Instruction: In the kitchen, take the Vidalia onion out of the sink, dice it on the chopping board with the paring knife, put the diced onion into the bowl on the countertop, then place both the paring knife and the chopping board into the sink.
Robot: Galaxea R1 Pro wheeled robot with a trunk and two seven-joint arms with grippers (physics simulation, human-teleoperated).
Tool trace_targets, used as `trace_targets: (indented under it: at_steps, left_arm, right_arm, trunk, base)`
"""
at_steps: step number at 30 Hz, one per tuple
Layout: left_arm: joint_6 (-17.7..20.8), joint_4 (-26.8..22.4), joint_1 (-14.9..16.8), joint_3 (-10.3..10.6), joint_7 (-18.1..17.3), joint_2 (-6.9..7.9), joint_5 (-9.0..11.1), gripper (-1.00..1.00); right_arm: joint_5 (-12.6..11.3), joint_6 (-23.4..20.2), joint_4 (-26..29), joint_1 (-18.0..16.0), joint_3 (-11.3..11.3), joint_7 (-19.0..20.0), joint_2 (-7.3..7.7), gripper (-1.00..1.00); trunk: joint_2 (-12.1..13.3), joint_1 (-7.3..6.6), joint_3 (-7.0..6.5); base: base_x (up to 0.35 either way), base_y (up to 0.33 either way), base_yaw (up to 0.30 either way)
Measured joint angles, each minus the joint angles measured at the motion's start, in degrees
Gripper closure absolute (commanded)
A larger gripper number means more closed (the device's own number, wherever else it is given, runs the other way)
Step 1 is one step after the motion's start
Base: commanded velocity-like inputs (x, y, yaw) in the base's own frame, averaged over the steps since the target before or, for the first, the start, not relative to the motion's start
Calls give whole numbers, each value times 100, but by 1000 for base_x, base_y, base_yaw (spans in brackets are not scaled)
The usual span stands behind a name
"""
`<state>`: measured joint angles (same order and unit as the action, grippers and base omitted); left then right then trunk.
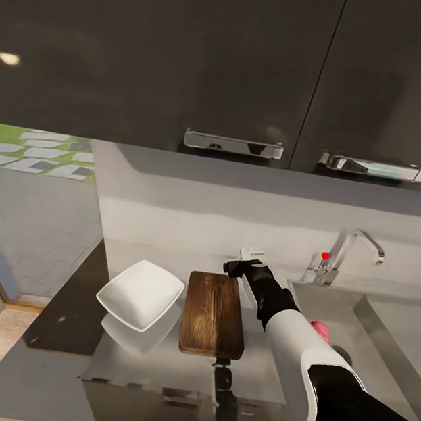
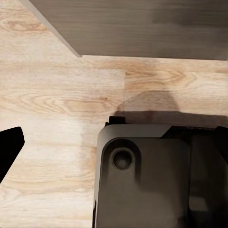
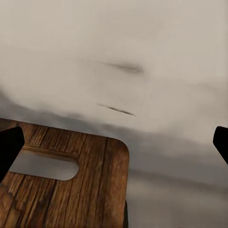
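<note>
1. The right gripper point(image 1: 241, 266) hangs over the far end of the chopping board point(image 1: 214, 314), near the wall. In the right wrist view its two dark fingertips point(image 3: 9, 147) stand wide apart at the frame's edges with nothing between them, so the claw is open and empty.

2. The Vidalia onion point(image 1: 320, 330) sits in the sink point(image 1: 389, 329), behind the claw and off to the arm's outer side, partly hidden by the white forearm. The risk, as I judge it, is that the claw is currently aimed at the board, not at the bulb; a blind swing toward the basin could clip the sink rim or the chrome tap point(image 1: 347, 254).

3. The onion is small and round. A pinch off its centre would likely squirt it away across the basin.

4. The handle slot point(image 3: 43, 165) of the board lies just below the claw. Dropping here could nudge the board across the glossy countertop point(image 1: 144, 364) toward the white bowl point(image 1: 140, 293), which rests just beside the board's far-side edge from the sink.

5. A dark item lies at the board's near end, well behind the claw; whether it is the paring knife I cannot tell.

6. The left gripper point(image 2: 9, 149): two dark fingertips show wide apart at the frame's edges; it is open.
</note>
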<state>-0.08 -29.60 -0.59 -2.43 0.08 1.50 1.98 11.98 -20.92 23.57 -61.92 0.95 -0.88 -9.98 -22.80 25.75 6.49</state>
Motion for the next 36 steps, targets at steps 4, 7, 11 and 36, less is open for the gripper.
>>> trace_targets:
  at_steps: [4, 7, 11, 36]
  left_arm:
    - [0, 22, 0, 0, 0, 0, -4, -100]
    - [0, 36, 0, 0, 0, 0, -5, -100]
    - [0, 67, 0, -1, 0, 0, -7, -100]
    - [0, 140, 0, -1, 0, 0, -7, -100]
  right_arm:
    - [-2, 0, 0, 0, 0, 2, 0, -100]
    - [-4, 0, 0, 0, 0, 3, 0, -100]
    - [-1, 0, -9, 0, 0, 5, 0, -100]
    - [-11, -3, -82, 0, 7, 19, 0, -100]
  trunk:
    - [0, -1, 29]
    - [-1, -2, 51]
    - [0, -1, 79]
    - [0, 0, 286]
  base:
    - [78, 0, 0]
    - [177, 0, 0]
    - [122, 0, 0]
    - [6, 0, 0]
